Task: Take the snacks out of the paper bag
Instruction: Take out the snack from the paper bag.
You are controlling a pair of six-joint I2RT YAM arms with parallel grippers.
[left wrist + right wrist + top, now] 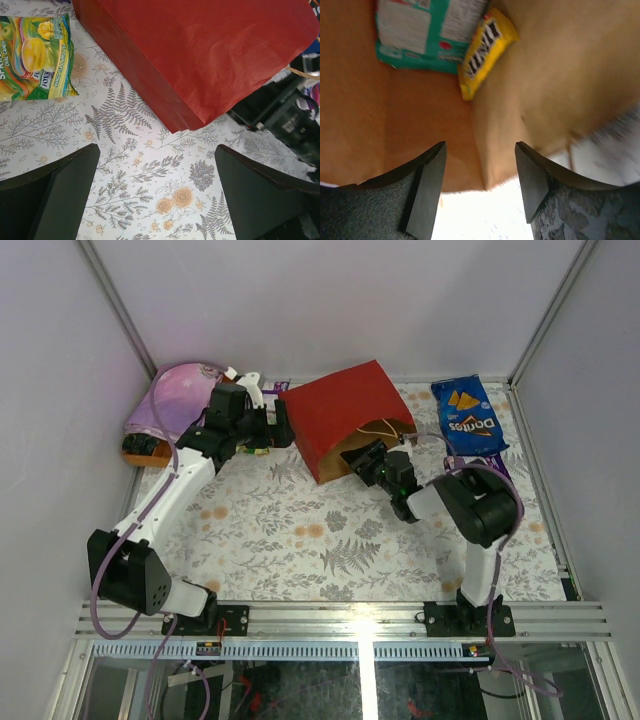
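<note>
Paper bag (345, 415) lies on its side by the far edge of the table (300, 540), near the middle. Its mouth is turned toward the near edge and a little toward the right edge. Your right gripper (480, 150) is right at that mouth, looking in. Its two fingers are partly open and hold nothing.

Deep inside you can see a teal pouch (420, 35) and, just beside it, a yellow packet (482, 52). So the job looks partly done. A blue Doritos bag (468, 418) sits out in the far right corner, and a yellow-green candy bag (35, 55) lies out on the table near the bag's closed end. A pink-purple cloth (175, 400) sits in the far left corner.

Your left gripper (156, 155) hangs over the table by the closed end. It is wide open and has nothing in it.

You are on the reaching-in step, I think. Next, you likely need to push the right gripper deeper, get one finger on each side of the yellow packet, and close gently. Go slowly, because the bag may slide.
</note>
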